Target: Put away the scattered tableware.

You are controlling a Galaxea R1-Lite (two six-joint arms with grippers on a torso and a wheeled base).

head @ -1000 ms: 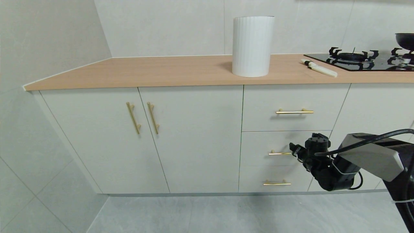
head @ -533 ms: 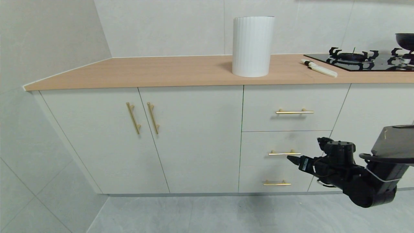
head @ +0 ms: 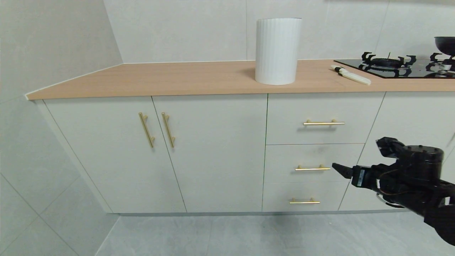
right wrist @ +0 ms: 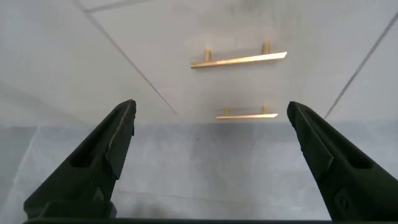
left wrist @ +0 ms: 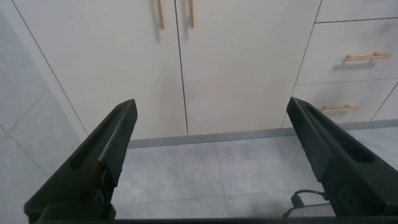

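Right claw (right wrist: 210,107) — farther from drawer handle (head: 312,168)

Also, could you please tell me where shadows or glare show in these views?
Head view: the white ribbed cylinder throws a soft shadow leftward on the wooden countertop; the top drawer's brass handle casts a faint one below. Right wrist view: bright glare on the lower brass handles. Left wrist view: evenly lit grey floor tiles.

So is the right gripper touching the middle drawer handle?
Apart. In the right wrist view the right gripper has its fingers open and well short of the middle drawer handle, with bare drawer front showing between them.
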